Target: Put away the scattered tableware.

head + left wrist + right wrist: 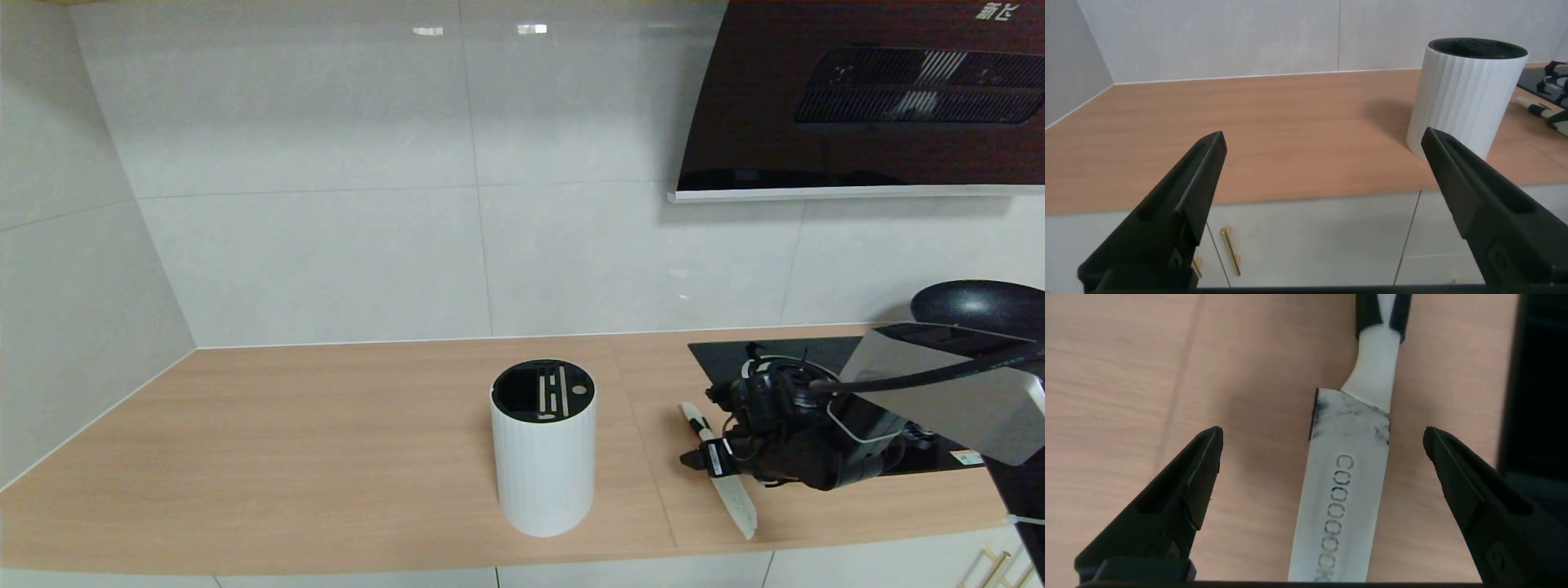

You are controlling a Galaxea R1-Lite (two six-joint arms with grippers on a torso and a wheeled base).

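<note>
Well, my head view puts the white knife (733, 500) lying on the counter (286, 457) at about 3 o'clock from the white holder (543, 457), tip toward 5 o'clock, my right gripper (709, 457) over it. Closer in, the right wrist camera adds the fingers spread wide either side of the smudged blade; the left wrist camera shows my left gripper (1323, 143) equally wide, facing the holder's ribbed side.

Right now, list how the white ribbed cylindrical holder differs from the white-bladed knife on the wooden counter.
The holder stands upright; the knife lies flat. The holder is a wide cylinder with a black slotted top; the knife is long and thin. The holder stands alone; the knife lies under the open right gripper. Both are mostly white and rest on the counter.
</note>
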